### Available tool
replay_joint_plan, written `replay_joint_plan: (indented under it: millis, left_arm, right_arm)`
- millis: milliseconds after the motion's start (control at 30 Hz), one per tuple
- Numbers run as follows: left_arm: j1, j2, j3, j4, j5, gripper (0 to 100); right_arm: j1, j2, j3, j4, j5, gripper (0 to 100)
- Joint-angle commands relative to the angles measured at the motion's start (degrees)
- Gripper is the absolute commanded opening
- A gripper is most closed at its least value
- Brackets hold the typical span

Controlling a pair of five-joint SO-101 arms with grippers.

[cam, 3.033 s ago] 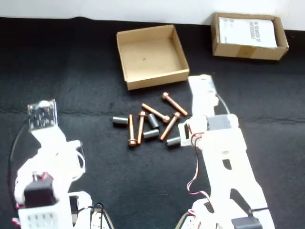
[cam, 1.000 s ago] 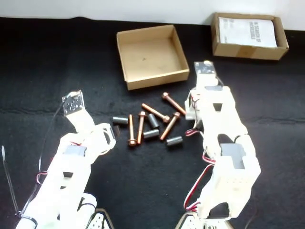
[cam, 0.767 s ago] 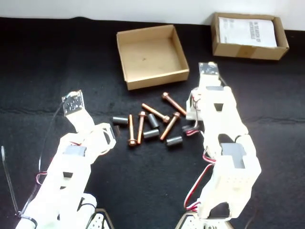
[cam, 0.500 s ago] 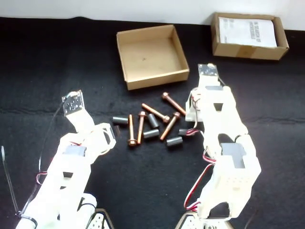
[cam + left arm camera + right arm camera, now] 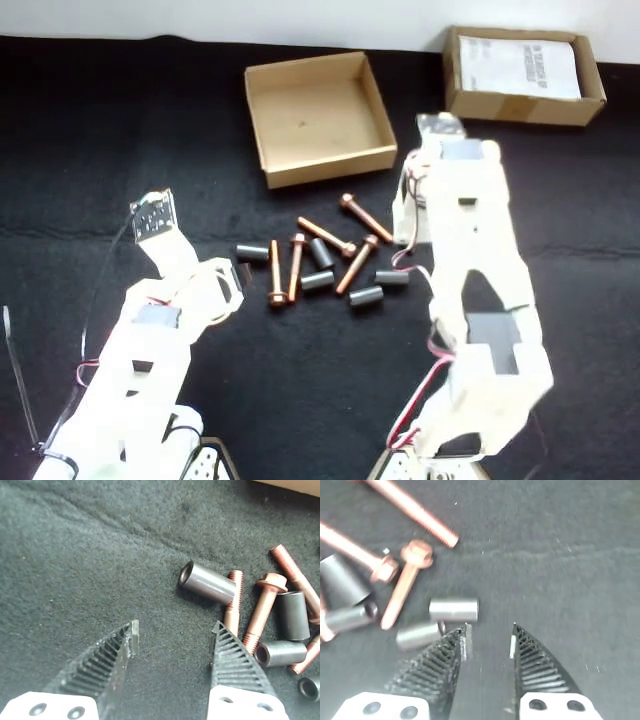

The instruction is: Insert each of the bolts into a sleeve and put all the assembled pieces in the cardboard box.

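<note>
Cardboard box (image 5: 318, 125), shallow, square and open-topped, sits at the far side of the bench (image 5: 120, 130), just beyond the loose hardware. Nearer, the left claw (image 5: 175, 630) is released, its toothed fingers spread near the sleeve at the cluster's left end. The right claw (image 5: 489, 630) is released too, one fingertip just beside another sleeve. Five copper-coloured flanged bolts (image 5: 296, 265) and five short dark grey sleeves (image 5: 366, 296) lie separate between the arms. Black cloth covers the bench, and a second box (image 5: 525, 75) stands by the white wall (image 5: 300, 20).
</note>
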Motion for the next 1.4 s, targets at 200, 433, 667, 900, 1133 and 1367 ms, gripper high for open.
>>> replay_joint_plan:
  millis: [200, 433, 667, 900, 1133, 1367]
  left_arm:
    - [0.57, 0.13, 0.57, -0.53, 0.00, 24]
    - [0.57, 0.13, 0.57, -0.62, 0.00, 24]
    - [0.57, 0.04, 0.57, -0.62, 0.00, 24]
    - [0.57, 0.04, 0.57, -0.53, 0.00, 24]
    - [0.57, 0.04, 0.57, -0.53, 0.00, 24]
    - [0.57, 0.04, 0.57, -0.53, 0.00, 24]
  right_arm:
    - [0.40, -7.34, 3.56, -0.84, -24.09, 13.3]
    - [-7.78, -7.25, 14.20, -6.99, -35.78, 13.4]
    - [-8.31, -7.43, 24.57, -24.66, -36.04, 13.4]
    - [-8.22, -7.60, 27.74, -32.57, -36.13, 13.4]
    - [-8.22, -7.25, 27.91, -32.84, -36.22, 13.4]
    - [-8.22, -6.02, 28.62, -32.84, -36.22, 13.4]
